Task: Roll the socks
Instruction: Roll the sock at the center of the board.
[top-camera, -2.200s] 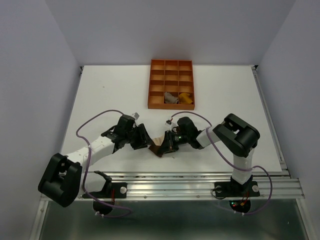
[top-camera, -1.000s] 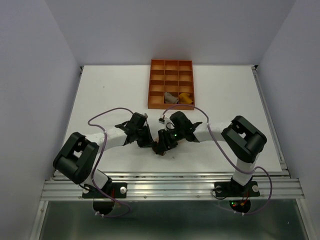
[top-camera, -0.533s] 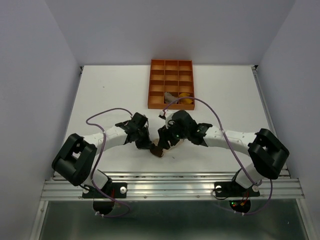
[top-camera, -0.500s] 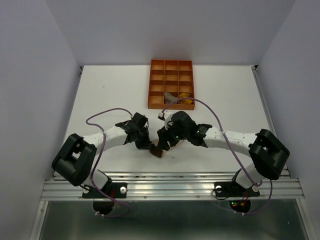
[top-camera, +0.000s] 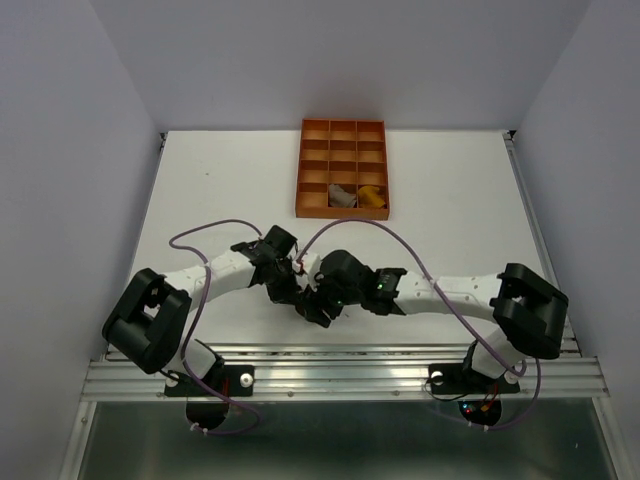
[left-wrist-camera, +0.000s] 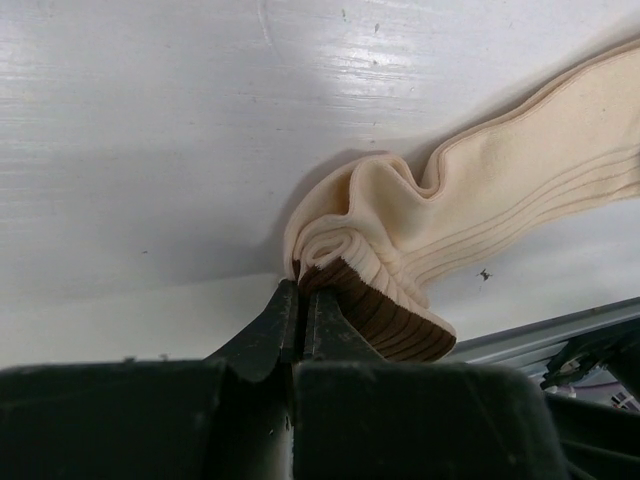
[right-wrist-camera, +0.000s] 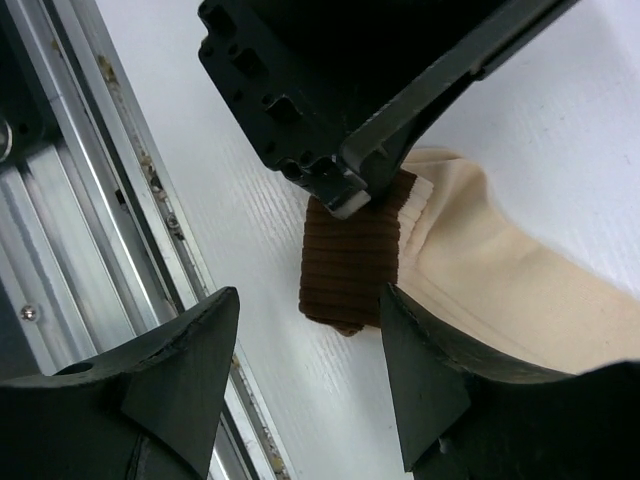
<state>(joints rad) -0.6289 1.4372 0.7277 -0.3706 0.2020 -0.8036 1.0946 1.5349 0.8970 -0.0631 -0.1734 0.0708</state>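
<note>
Cream sock (left-wrist-camera: 480, 200), brown cuff, bunched well in front of the tray (top-camera: 312, 213), yellow sock (top-camera: 371, 194) and pale sock (top-camera: 342, 197) inside it

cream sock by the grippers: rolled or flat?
Partly rolled. The cream sock is bunched in folds at its brown end, pinched in the shut left gripper; the rest lies flat on the table.

The cream fabric sock (left-wrist-camera: 480, 190) shows fine lengthwise ribs and ends in a dark brown ribbed cuff (right-wrist-camera: 350, 265). The flat desk (left-wrist-camera: 150, 120) is white, faintly grained, and the gridded plastic tray (top-camera: 343, 150) is orange.
</note>
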